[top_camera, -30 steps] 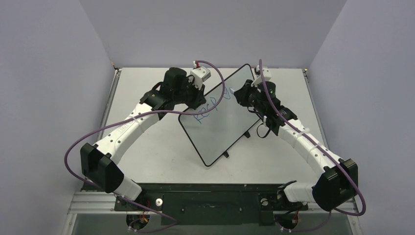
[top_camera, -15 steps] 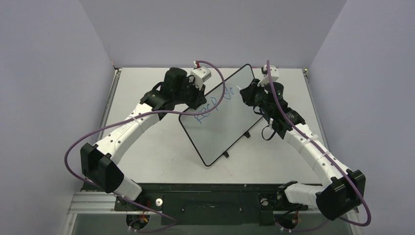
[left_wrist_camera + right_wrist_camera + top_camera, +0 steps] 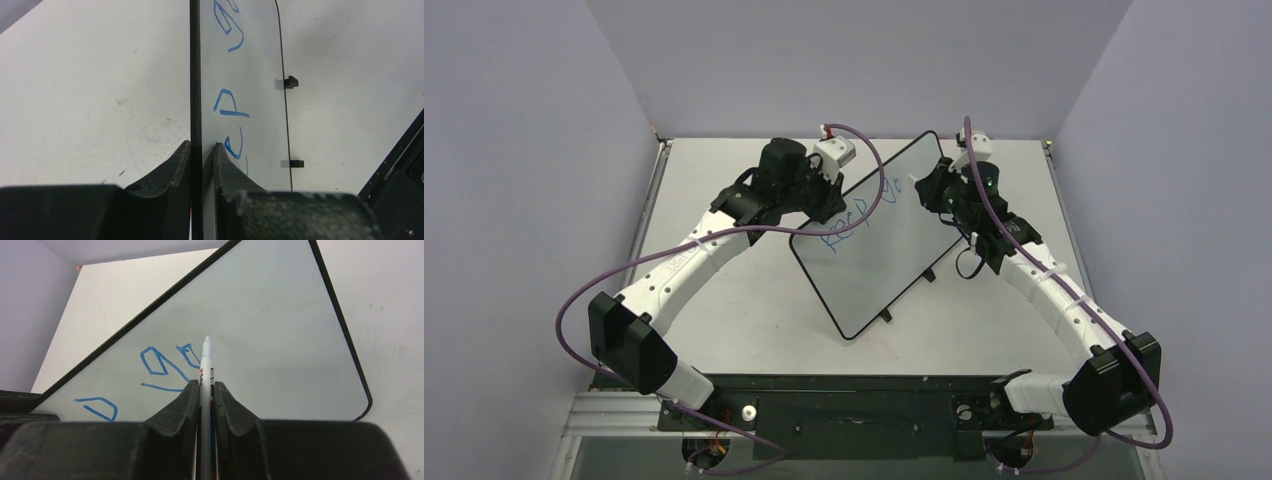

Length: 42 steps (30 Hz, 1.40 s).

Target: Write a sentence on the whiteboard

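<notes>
We see a matte off-white table (image 3: 724, 310), lightly scuffed and speckled, enclosed by a pale lavender back wall (image 3: 854, 60), a matching left wall (image 3: 514, 150) and right wall (image 3: 1184, 150), under soft even light, with a black plate (image 3: 854, 395) along its near edge.

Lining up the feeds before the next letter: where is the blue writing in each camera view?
Top external: writing on the far-left part of the whiteboard, near picture centre.
Left wrist: writing runs up the middle, just right of the clamped edge.
Right wrist: writing at lower left, beside the marker.
Shared landmark: the black rim.
</notes>
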{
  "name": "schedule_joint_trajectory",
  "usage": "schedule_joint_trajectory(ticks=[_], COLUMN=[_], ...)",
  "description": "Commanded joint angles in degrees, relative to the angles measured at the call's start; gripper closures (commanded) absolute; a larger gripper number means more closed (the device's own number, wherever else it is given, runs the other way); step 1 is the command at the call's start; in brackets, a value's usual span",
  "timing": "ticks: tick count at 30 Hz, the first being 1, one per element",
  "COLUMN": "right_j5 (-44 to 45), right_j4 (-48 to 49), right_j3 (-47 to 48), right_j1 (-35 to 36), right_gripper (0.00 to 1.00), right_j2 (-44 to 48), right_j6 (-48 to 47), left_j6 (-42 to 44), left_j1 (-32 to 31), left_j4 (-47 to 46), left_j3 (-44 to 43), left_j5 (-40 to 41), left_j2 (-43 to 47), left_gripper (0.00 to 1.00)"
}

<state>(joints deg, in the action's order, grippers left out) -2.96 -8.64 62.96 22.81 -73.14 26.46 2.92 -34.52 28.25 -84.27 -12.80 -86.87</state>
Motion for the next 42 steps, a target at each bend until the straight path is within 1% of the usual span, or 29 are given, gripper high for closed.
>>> schedule_joint_trajectory(ticks=[1, 10, 24, 36, 42], right_j5=[0.0, 0.5, -4.0, -3.8, -2.1], right_j4=[2.0, 2.2, 2.7, 2.3, 1.7], right_j3=[3.3, 4.1, 4.3, -0.1, -1.9], right_j1=[-0.6, -0.6, 0.1, 1.9, 1.8], right_gripper=[1.00, 1.00, 1.00, 1.00, 1.00], right_j2=[-0.9, -2.9, -4.7, -3.5, -2.6], right_j6=[0.4, 0.2, 1.1, 0.7, 0.3], left_j6=[5.7, 5.7, 5.7, 5.6, 5.6], left_j1=[-0.6, -0.6, -0.6, -0.7, -0.8], left_j4=[2.1, 2.0, 2.1, 2.1, 2.1], left_j3=[-0.1, 0.0, -0.1, -0.2, -0.3], left_j5=[3.3, 3.3, 3.2, 3.5, 3.5], left_j2=[0.0, -0.1, -0.1, -0.2, -0.2], left_gripper=[1.00, 1.00, 1.00, 1.00, 1.00])
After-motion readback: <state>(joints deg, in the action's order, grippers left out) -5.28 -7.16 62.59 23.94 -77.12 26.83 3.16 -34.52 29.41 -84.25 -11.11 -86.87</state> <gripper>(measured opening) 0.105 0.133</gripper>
